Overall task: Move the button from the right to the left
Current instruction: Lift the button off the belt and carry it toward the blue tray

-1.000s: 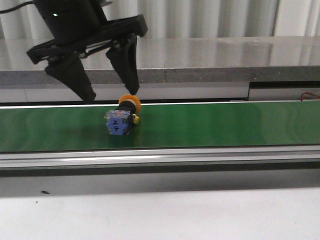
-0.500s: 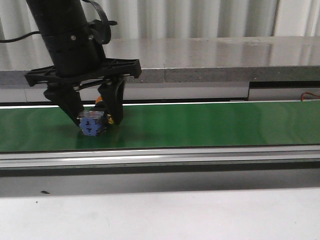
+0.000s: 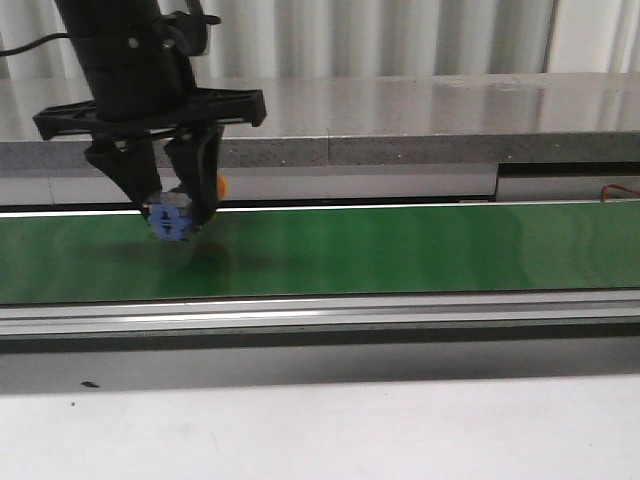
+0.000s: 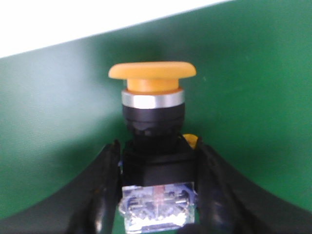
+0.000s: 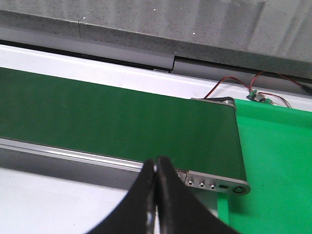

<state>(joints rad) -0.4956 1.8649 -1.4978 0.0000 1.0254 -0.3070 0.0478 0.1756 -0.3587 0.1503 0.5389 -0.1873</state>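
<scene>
The button (image 3: 171,217) has a yellow-orange mushroom cap, a dark neck and a blue block base. My left gripper (image 3: 170,215) is shut on its base and holds it just above the green belt (image 3: 400,250), at the belt's left part. In the left wrist view the button (image 4: 153,126) sits between my two black fingers (image 4: 105,190), cap pointing away from the wrist. My right gripper (image 5: 156,168) is shut and empty, above the belt's near rail by the belt's right end. It does not show in the front view.
A grey stone ledge (image 3: 420,120) runs behind the belt. A metal rail (image 3: 350,320) runs along its front. In the right wrist view a bright green mat (image 5: 273,165) lies past the belt's end, with red and black wires (image 5: 234,85) behind.
My left gripper came down over the button, closed on its base, and has carried it left and slightly up off the belt.
</scene>
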